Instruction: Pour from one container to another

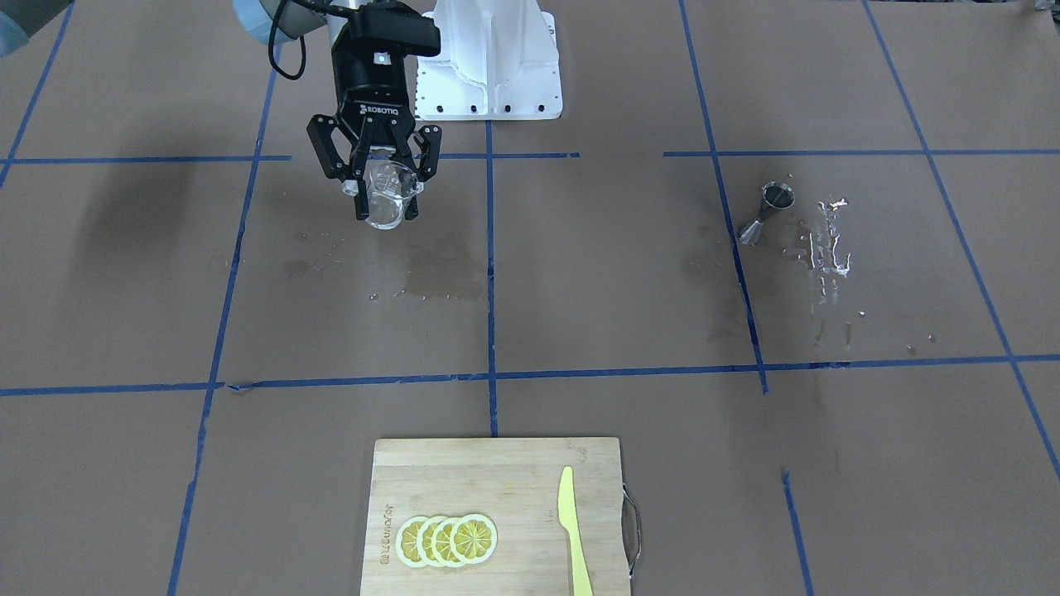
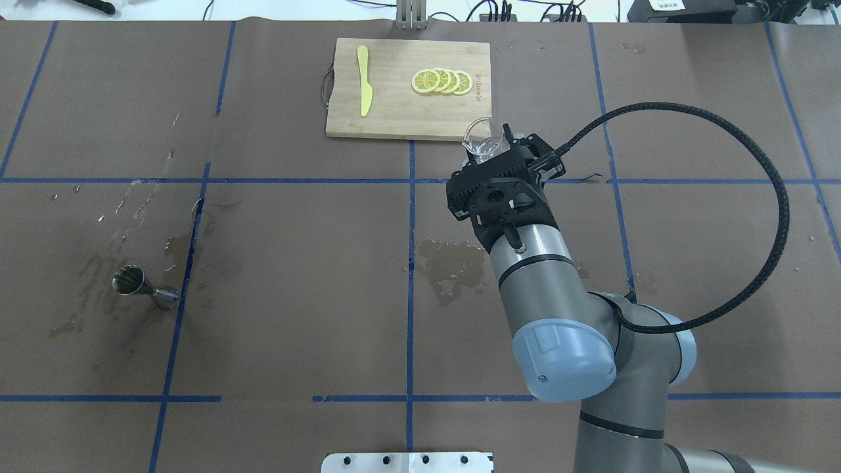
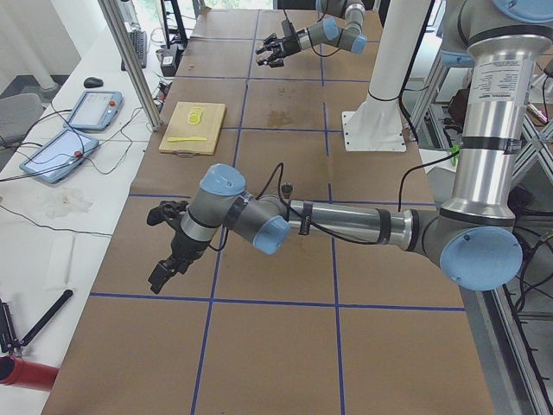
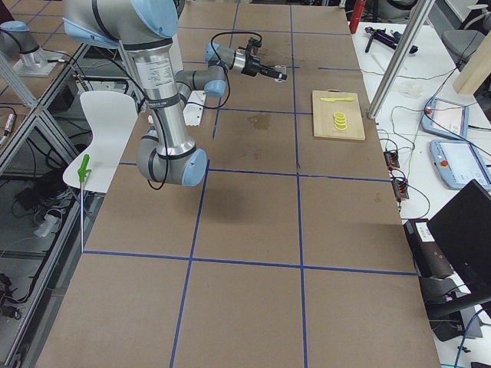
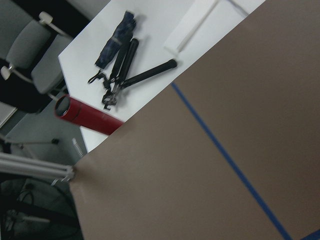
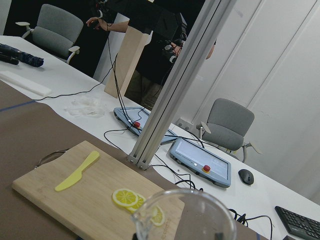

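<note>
My right gripper (image 1: 386, 197) is shut on the small clear glass (image 1: 391, 195) and holds it in the air over the table, right of the centre line. From overhead the glass (image 2: 483, 138) sticks out past the gripper (image 2: 500, 146) toward the cutting board. Its rim (image 6: 186, 216) fills the bottom of the right wrist view. The steel jigger (image 1: 766, 213) stands far across on the left side, also seen from overhead (image 2: 143, 287), with nothing near it. My left gripper (image 3: 159, 279) shows only in the left side view, high over the table; I cannot tell its state.
A wooden cutting board (image 1: 497, 472) at the far edge carries a yellow knife (image 1: 573, 530) and several lemon slices (image 1: 447, 540). Wet stains (image 1: 439, 269) mark the paper mid-table, and water splashes (image 1: 828, 244) lie beside the jigger. The white robot base (image 1: 493, 58) stands behind.
</note>
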You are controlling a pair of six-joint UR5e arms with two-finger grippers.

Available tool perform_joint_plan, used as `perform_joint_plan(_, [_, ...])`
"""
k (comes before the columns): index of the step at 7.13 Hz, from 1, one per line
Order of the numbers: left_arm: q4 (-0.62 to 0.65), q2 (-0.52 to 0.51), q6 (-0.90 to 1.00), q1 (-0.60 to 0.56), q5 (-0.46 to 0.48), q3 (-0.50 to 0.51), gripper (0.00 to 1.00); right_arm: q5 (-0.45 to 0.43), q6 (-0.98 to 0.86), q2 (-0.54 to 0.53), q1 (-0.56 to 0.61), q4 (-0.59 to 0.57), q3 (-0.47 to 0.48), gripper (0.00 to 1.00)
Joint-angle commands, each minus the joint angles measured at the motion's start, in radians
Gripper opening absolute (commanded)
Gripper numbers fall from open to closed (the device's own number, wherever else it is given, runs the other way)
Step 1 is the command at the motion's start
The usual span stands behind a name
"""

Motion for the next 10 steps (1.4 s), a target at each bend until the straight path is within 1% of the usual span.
perform_joint_plan(1, [0.253, -0.029, 0.003, -0.035, -0.079, 0.018, 1.00, 0.000, 0.000, 0.002, 0.001, 0.001, 0.001, 0.00])
perform_joint_plan(2, [0.315, -0.014, -0.006, -0.058, -0.312, 0.062, 1.00, 0.002, 0.000, 0.002, -0.001, 0.001, 0.000, 0.00])
perform_joint_plan(3, [0.335, 0.029, -0.024, -0.062, -0.415, 0.074, 1.00, 0.002, 0.000, 0.003, -0.001, 0.001, 0.001, 0.00])
perform_joint_plan(4, [0.352, 0.066, -0.053, -0.069, -0.539, 0.067, 1.00, 0.002, 0.002, 0.003, 0.001, 0.004, 0.001, 0.00])
perform_joint_plan(5, [0.352, 0.098, -0.074, -0.068, -0.580, 0.029, 1.00, 0.003, 0.002, -0.003, 0.001, 0.072, -0.006, 0.00])
perform_joint_plan(6, [0.350, 0.111, -0.138, -0.068, -0.580, -0.010, 1.00, 0.006, 0.002, -0.018, 0.002, 0.144, -0.014, 0.00])
perform_joint_plan(7, [0.347, 0.112, -0.138, -0.068, -0.580, -0.022, 1.00, 0.008, 0.003, -0.024, 0.005, 0.178, -0.014, 0.00])
perform_joint_plan(9, [0.341, 0.109, -0.135, -0.066, -0.577, -0.021, 1.00, 0.008, 0.112, -0.088, 0.007, 0.195, -0.013, 0.00])
perform_joint_plan(10, [0.340, 0.109, -0.135, -0.065, -0.579, -0.021, 1.00, 0.005, 0.156, -0.130, 0.007, 0.253, -0.013, 0.00])
